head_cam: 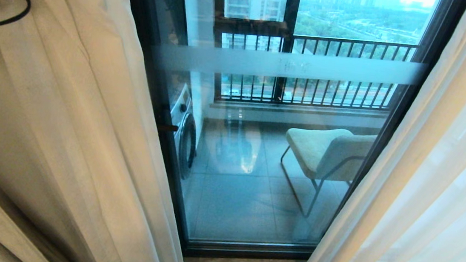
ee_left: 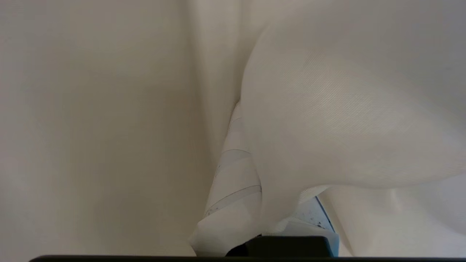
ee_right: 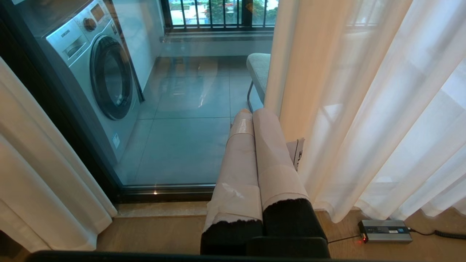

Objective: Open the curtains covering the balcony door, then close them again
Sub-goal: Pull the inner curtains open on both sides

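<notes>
Left end effector point(ee_left: 251, 174) — fingers pinched tight on a fold of the curtains point(ee_left: 327, 109), drape wrapped around it. Right end effector point(ee_right: 251, 145) — closed, empty, parked; balcony door point(ee_right: 174, 127) just ahead. Risk: thin pinch slipping free mid-pull, fabric sliding out.

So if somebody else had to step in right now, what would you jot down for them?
Left gripper: shut on a fold of the curtains, at the left drape.
Right gripper: shut, empty, parked low before the balcony door.
Curtains: parted to both sides, left drape, right sheer; the glass shows.
Done: opening, by the look of it.
Left: draw them closed again.
</notes>
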{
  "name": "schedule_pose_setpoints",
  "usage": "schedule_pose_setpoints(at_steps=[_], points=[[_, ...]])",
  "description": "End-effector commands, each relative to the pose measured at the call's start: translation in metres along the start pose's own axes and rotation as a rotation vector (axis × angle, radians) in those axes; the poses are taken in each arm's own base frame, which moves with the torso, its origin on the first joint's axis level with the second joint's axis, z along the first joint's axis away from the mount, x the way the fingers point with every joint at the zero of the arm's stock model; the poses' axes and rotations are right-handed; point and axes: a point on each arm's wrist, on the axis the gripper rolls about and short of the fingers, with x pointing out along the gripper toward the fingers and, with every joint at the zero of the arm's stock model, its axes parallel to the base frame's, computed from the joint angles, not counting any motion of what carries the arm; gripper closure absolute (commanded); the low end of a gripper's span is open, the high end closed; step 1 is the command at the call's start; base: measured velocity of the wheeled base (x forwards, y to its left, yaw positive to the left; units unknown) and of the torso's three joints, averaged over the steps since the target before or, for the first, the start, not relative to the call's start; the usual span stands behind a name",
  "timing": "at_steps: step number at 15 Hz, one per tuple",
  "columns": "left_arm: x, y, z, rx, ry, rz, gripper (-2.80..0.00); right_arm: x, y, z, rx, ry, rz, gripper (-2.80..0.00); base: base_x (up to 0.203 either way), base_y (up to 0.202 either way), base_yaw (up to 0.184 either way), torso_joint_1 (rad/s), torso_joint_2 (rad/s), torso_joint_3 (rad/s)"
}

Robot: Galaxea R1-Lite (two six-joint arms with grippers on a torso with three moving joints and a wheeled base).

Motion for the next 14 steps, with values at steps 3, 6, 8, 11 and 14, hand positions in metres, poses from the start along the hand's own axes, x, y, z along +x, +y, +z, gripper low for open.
schedule_pose_setpoints(at_steps=[3,6,8,11,14], points=[[-0.01,0.052,0.001,0.004,-0.011,0.04,0.0,0.0,0.0,0.0,-0.001,0.0,0.0,0.0,0.0,0.0,0.0,0.0,0.0,0.0],[-0.013,0.094,-0.002,0.009,-0.019,0.04,0.0,0.0,0.0,0.0,0.001,0.0,0.0,0.0,0.0,0.0,0.0,0.0,0.0,0.0],[-0.014,0.118,-0.008,0.017,-0.021,0.047,0.0,0.0,0.0,0.0,-0.001,0.0,0.0,0.0,0.0,0.0,0.0,0.0,0.0,0.0],[-0.02,0.157,-0.023,0.015,-0.015,0.086,0.0,0.0,0.0,0.0,-0.001,0.0,0.0,0.0,0.0,0.0,0.0,0.0,0.0,0.0],[-0.029,0.192,-0.045,-0.008,-0.044,0.145,0.0,0.0,0.0,0.0,0.0,0.0,0.0,0.0,0.0,0.0,0.0,0.0,0.0,0.0]])
